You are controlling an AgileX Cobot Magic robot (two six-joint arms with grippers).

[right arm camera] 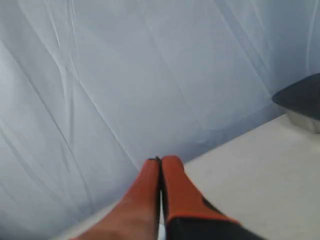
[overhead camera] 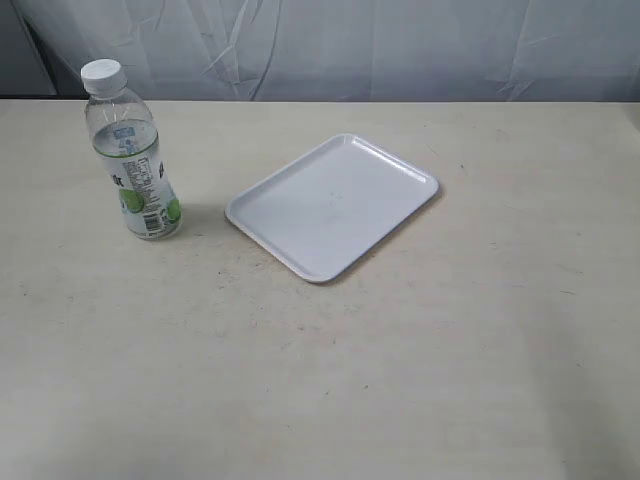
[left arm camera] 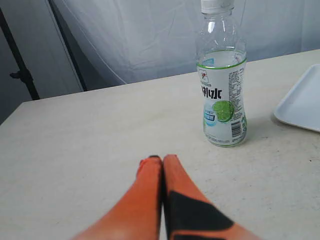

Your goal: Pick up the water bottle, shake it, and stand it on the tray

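The water bottle (overhead camera: 133,155) stands upright on the table at the left, clear with a white cap and a white label with green fruit marks. The left wrist view shows it too, the bottle (left arm camera: 222,90) a short way beyond my left gripper (left arm camera: 162,159), whose orange fingers are shut with nothing between them. The white tray (overhead camera: 332,205) lies flat and bare to the right of the bottle, turned at an angle; its corner (left arm camera: 302,100) shows in the left wrist view. My right gripper (right arm camera: 160,160) is shut and empty, facing the backdrop. Neither arm appears in the exterior view.
A pale cloth backdrop (overhead camera: 330,45) hangs behind the table's far edge. A dark stand (left arm camera: 22,65) is off the table at the left. A dark object (right arm camera: 300,100) sits at the table's edge in the right wrist view.
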